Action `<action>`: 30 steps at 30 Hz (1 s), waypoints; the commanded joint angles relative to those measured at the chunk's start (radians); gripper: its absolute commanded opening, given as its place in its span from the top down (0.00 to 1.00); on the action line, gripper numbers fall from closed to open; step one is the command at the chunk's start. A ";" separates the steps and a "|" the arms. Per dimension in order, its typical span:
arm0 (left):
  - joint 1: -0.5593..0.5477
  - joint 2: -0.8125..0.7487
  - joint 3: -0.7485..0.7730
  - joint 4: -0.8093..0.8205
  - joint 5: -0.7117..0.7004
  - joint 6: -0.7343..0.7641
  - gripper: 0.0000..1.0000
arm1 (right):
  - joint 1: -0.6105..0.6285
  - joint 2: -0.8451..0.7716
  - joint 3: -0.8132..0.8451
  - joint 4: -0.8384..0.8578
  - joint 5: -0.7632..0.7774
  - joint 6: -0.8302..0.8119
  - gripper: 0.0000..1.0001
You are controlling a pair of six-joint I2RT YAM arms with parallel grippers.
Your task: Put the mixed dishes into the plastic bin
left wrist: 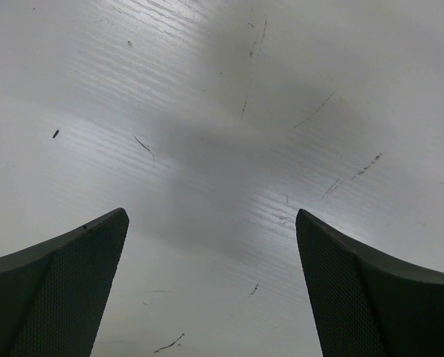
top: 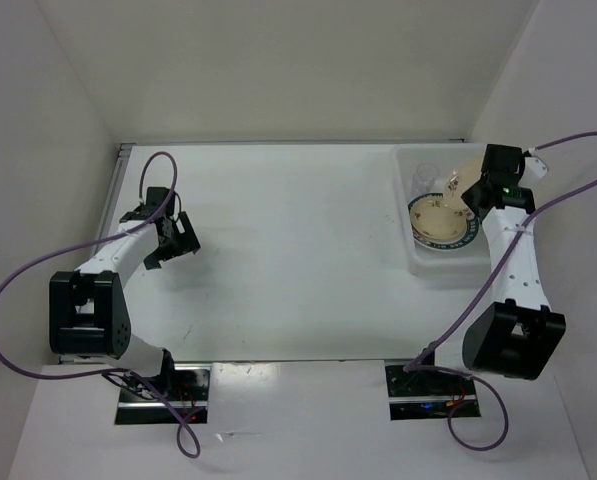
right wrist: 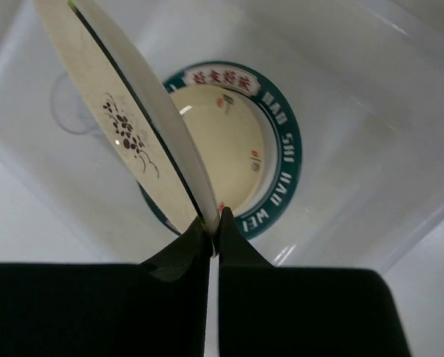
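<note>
The plastic bin (top: 410, 258) stands at the far right of the table. Flat inside it lies a white plate with a dark teal lettered rim (top: 420, 232) (right wrist: 285, 141), and a cream plate (right wrist: 218, 137) rests on top of that. A small clear cup (top: 422, 178) (right wrist: 71, 111) sits in the bin's far corner. My right gripper (top: 477, 200) (right wrist: 214, 227) is shut on the edge of a cream flower-marked plate (top: 466, 177) (right wrist: 125, 126), which hangs tilted on edge over the bin. My left gripper (top: 173, 250) (left wrist: 210, 216) is open over bare table at the left, with nothing between its fingers (left wrist: 65, 286).
White walls close in the table at the back and on both sides. The bin's translucent wall (right wrist: 370, 126) rises around the held plate. Purple cables (top: 163, 165) loop from both arms. The tabletop (left wrist: 229, 134) under my left gripper is scratched.
</note>
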 commanded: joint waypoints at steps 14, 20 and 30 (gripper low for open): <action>0.000 -0.027 -0.009 0.029 0.011 0.050 0.00 | -0.079 0.203 -0.128 0.095 -0.163 0.018 1.00; 0.000 -0.027 -0.018 0.029 0.020 0.050 0.00 | -0.079 0.253 -0.137 0.117 -0.197 0.027 0.89; 0.000 -0.027 -0.018 0.039 0.048 0.059 0.00 | -0.079 0.080 -0.127 0.072 -0.177 0.018 0.40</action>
